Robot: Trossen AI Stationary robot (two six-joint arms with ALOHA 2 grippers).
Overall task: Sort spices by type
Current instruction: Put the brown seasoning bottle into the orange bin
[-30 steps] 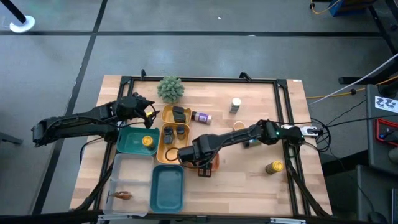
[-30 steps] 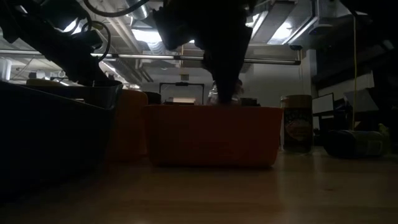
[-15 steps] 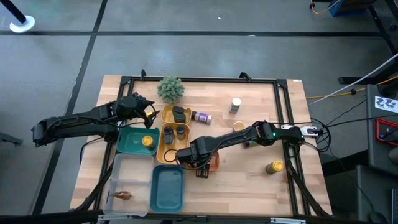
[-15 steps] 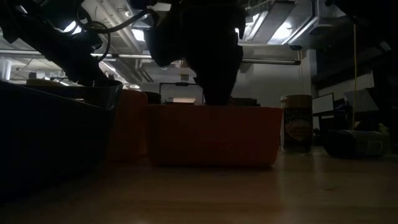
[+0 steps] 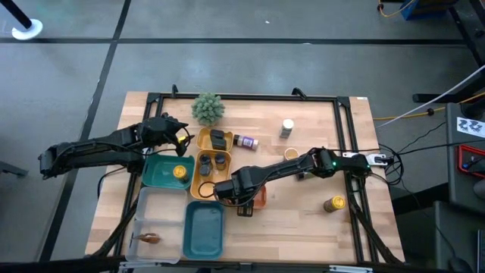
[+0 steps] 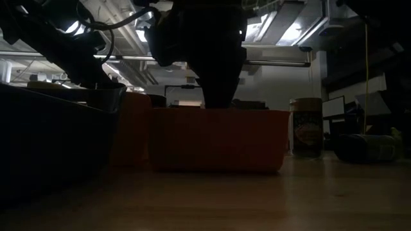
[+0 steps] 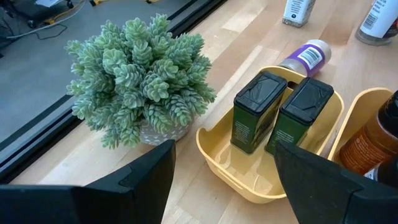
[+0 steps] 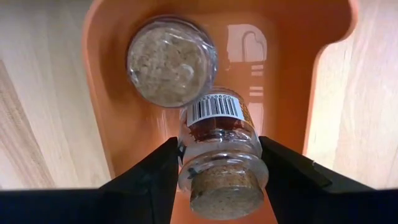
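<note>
The right gripper (image 8: pixel 216 163) pinched a cork-stoppered jar (image 8: pixel 216 149) over the orange tray (image 8: pixel 112 112) at frame centre, beside a matching jar (image 8: pixel 171 61), to group like spices; the left gripper (image 7: pixel 224 180) stood spread.

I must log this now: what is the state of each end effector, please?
Left end effector: open, holding nothing, near the plant.
Right end effector: closed on a cork-topped jar, over the orange tray.
</note>
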